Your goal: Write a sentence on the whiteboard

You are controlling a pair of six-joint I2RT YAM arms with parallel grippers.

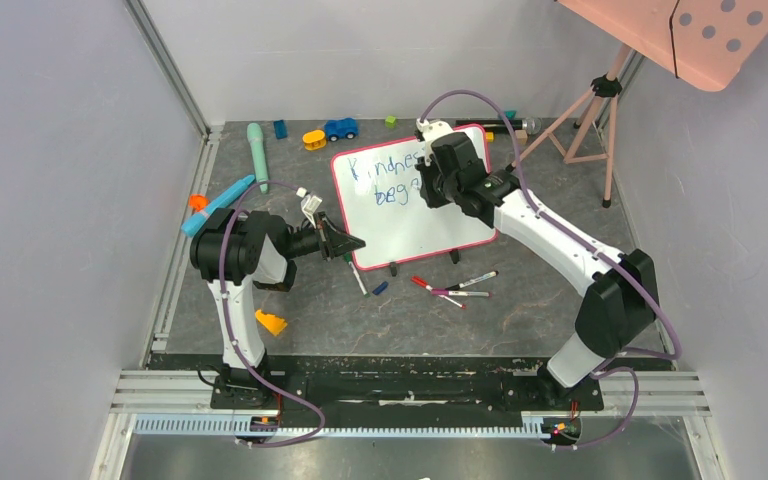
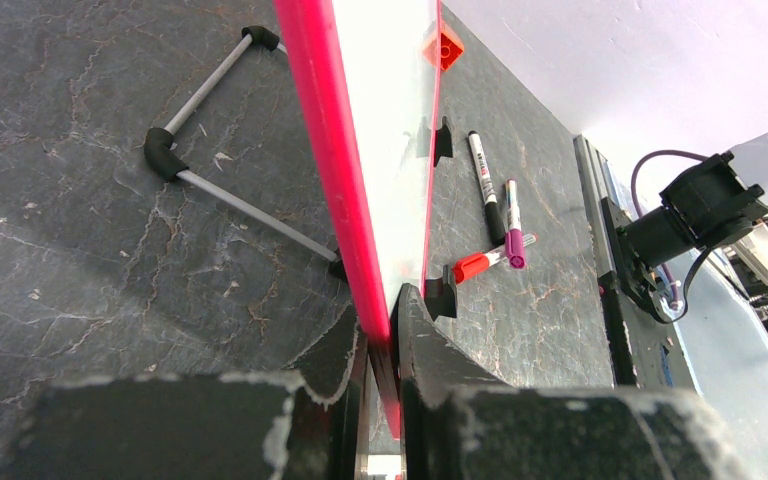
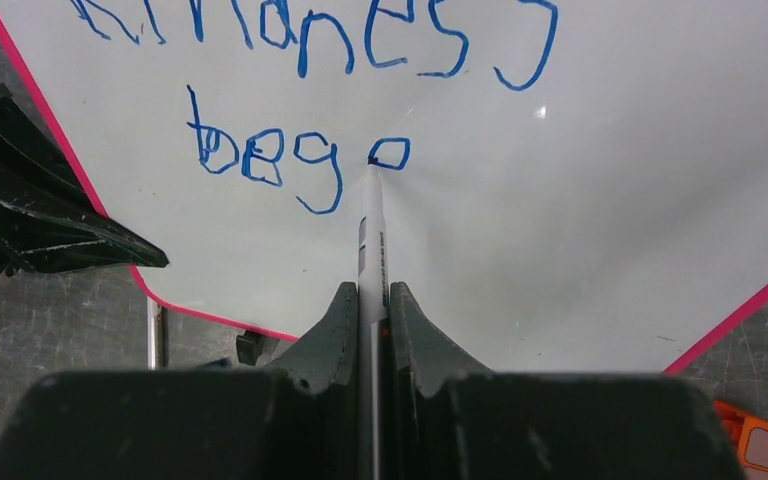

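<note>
Ahead of the right end effector (image 3: 370,292) gripping the marker (image 3: 372,232), the whiteboard (image 3: 580,230) — left end effector (image 2: 385,318) pinching its edge — may skid under pressure.

The whiteboard (image 1: 400,225) stands centrally; loose markers (image 1: 455,288) lie before it, toys (image 1: 330,130) behind, tripod (image 1: 592,105) to its right

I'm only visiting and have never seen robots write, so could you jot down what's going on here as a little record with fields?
Left gripper: shut on the pink-red edge of the whiteboard
Right gripper: shut on a marker, its tip at the board
Sentence: blue ink, "Kindness" on the top line, "beg" plus a small loop below
Spare markers: lying on the table in front of the board
Status: writing unfinished
</note>
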